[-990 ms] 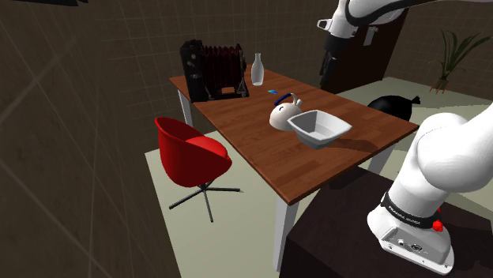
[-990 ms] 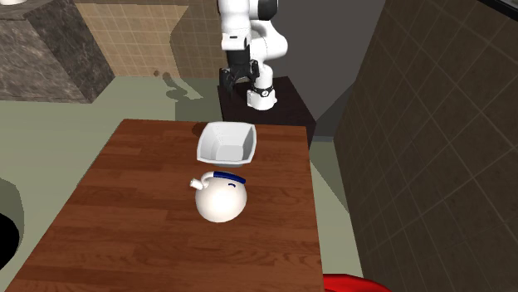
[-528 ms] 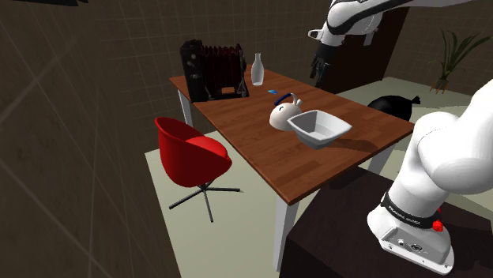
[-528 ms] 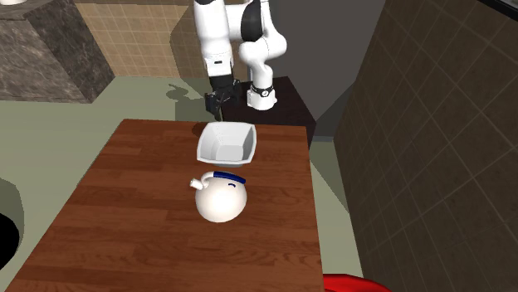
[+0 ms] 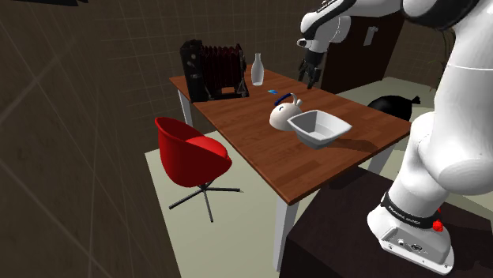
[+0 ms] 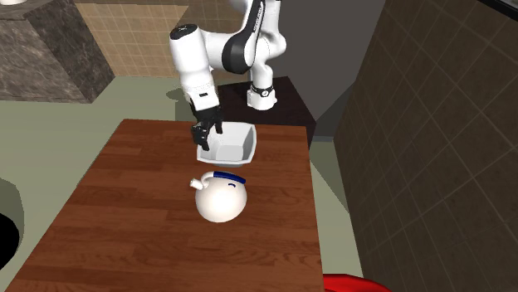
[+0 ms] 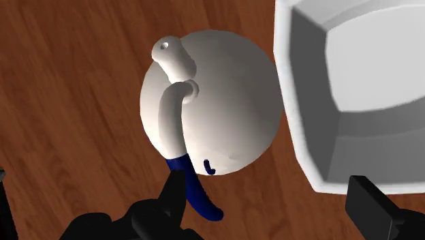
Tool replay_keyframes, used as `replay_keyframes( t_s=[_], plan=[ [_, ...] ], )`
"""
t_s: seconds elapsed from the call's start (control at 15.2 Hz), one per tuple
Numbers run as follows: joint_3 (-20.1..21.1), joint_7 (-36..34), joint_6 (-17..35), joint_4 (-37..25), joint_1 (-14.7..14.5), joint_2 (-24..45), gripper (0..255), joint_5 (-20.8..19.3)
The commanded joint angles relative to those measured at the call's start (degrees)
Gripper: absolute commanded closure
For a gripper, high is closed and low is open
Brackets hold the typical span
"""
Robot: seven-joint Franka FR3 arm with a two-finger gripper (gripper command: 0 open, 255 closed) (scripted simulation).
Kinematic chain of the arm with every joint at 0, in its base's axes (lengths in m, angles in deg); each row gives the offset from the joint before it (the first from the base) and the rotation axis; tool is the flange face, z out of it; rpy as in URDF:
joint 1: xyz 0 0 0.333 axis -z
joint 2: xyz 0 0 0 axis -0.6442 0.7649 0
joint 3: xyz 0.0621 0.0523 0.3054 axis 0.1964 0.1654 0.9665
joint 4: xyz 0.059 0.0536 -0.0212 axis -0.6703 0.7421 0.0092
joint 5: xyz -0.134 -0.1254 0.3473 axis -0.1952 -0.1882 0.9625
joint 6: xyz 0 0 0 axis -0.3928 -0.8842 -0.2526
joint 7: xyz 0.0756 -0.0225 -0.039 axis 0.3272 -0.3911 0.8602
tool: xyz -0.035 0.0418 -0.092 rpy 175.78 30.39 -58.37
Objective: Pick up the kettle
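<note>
Just beside the kettle stands a white bowl; tool spread above.

Bowl: cropped by two wrist-view edges. Kettle: partly masked by the bowl, shoulder view. Red chair: cropped by the second exterior view's lower edge. Black object: half hidden behind the table; kind undetermined.

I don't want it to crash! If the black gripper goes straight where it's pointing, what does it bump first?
Probably the brown wooden tabletop, in the gap between the round white kettle and the square white bowl, though depth is unclear.
</note>
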Motion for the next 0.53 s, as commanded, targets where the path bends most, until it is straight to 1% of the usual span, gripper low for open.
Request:
replay_keyframes(
  t_s=[0.0,0.13,0.33,0.46],
  plan=[
    [1.51,8.42,-1.51,-4.86,3.17,7.34,0,7.08],
    [4.41,14.24,-3.59,-10.46,7.61,13.40,0,11.49],
    [8.47,20.41,-6.48,-18.95,13.39,20.95,0,15.54],
    [8.89,20.89,-5.31,-18.14,13.56,21.46,0,16.07]
  ],
)
